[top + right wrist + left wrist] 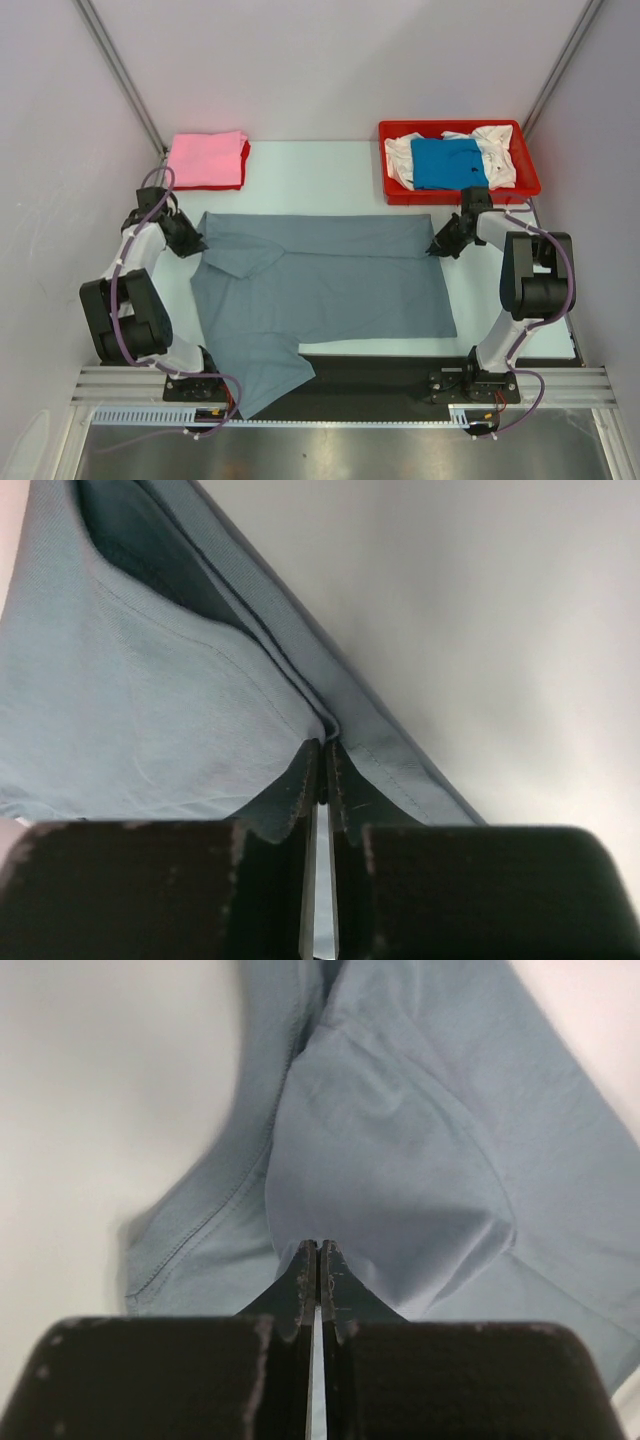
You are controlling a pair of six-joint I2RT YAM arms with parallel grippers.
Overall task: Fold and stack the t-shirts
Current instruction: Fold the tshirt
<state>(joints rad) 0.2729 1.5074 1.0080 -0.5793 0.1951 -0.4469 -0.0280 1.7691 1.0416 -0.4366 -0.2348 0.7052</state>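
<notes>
The slate grey t-shirt [320, 285] lies spread across the middle of the table, its near left part hanging over the front edge. My left gripper [192, 243] is shut on the shirt's far left corner; the left wrist view shows the jaws pinched on grey cloth [400, 1160]. My right gripper [438, 247] is shut on the shirt's far right corner, and in the right wrist view the hem [380, 735] is clamped between the jaws. A folded pink t-shirt [207, 158] lies on a red one at the back left. A bright blue t-shirt [446, 162] and a white one [497, 150] lie in the tray.
The red plastic tray [530, 180] stands at the back right, just behind my right arm. White walls close in the table on the left, right and back. A dark strip [390, 375] and a metal rail run along the front edge.
</notes>
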